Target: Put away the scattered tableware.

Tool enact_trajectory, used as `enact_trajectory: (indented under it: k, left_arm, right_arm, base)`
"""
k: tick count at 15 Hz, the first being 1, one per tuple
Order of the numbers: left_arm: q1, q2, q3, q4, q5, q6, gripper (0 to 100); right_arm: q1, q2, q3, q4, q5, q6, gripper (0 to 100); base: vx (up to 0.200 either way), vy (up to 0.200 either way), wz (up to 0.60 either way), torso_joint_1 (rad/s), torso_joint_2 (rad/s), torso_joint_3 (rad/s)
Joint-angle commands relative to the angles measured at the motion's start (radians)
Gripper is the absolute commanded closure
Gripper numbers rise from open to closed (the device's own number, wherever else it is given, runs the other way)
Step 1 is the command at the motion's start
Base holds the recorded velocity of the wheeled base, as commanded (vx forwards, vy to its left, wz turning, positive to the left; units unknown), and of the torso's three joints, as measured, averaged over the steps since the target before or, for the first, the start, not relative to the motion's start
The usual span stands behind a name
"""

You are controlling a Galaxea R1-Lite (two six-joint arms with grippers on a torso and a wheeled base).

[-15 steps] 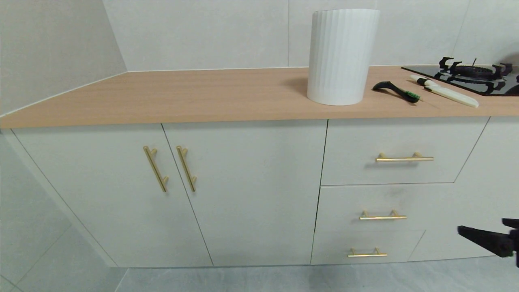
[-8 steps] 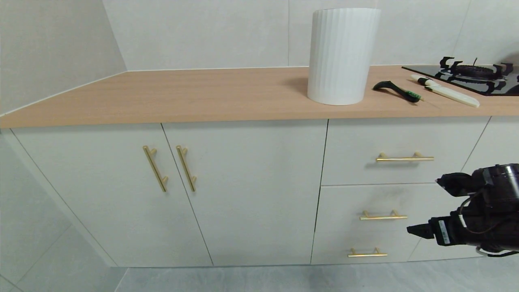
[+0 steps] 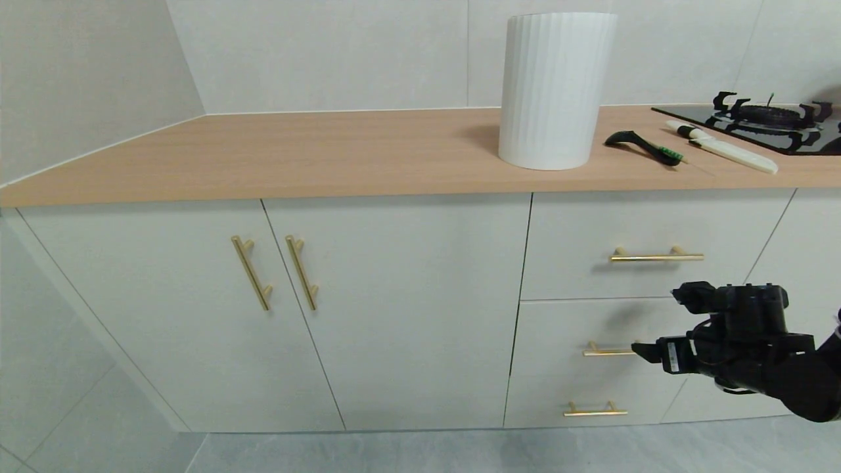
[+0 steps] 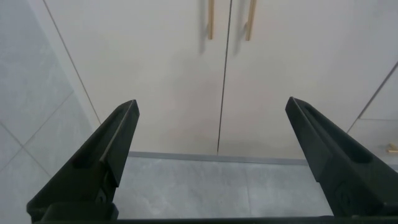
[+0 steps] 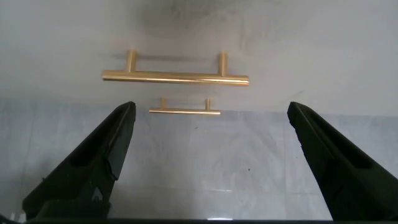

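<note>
The right end effector (image 3: 662, 322), fingers apart, is hovering before the middle drawer handle (image 3: 608, 353). The left end effector (image 4: 211, 112) is also gaping wide. The knife (image 3: 729, 151) and the black utensil (image 3: 640, 146) are lying on the tabletop (image 3: 328, 151).

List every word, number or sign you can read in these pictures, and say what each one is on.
No text can be read.
White label on the right end effector: it carries print, but this is too small to read.
Canister: plain, with no print showing.
</note>
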Motion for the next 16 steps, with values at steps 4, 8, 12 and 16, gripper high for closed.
enact_trajectory:
  k: [4, 8, 12, 16]
  left_arm:
    - [0.001, 0.001, 0.0, 0.0, 0.001, 0.0, 0]
    - [0.001, 0.001, 0.0, 0.0, 0.001, 0.0, 0]
    - [0.001, 0.001, -0.002, 0.0, 0.001, 0.0, 0]
    - [0.001, 0.001, 0.0, 0.0, 0.001, 0.0, 0]
  right_arm:
    - [0.002, 0.178, -0.104, -0.025, -0.018, -0.006, 0]
    - [0.005, 0.293, -0.101, -0.234, -0.05, -0.02, 0]
    - [0.005, 0.318, -0.118, -0.263, -0.053, -0.019, 0]
    - [0.007, 0.37, -0.126, -0.335, -0.084, -0.022, 0]
  base:
    - [0.0, 0.0, 0.0, 0.0, 0.0, 0.0]
    - [0.0, 0.0, 0.0, 0.0, 0.0, 0.0]
    - [0.0, 0.0, 0.0, 0.0, 0.0, 0.0]
    - [0.0, 0.0, 0.0, 0.0, 0.0, 0.0]
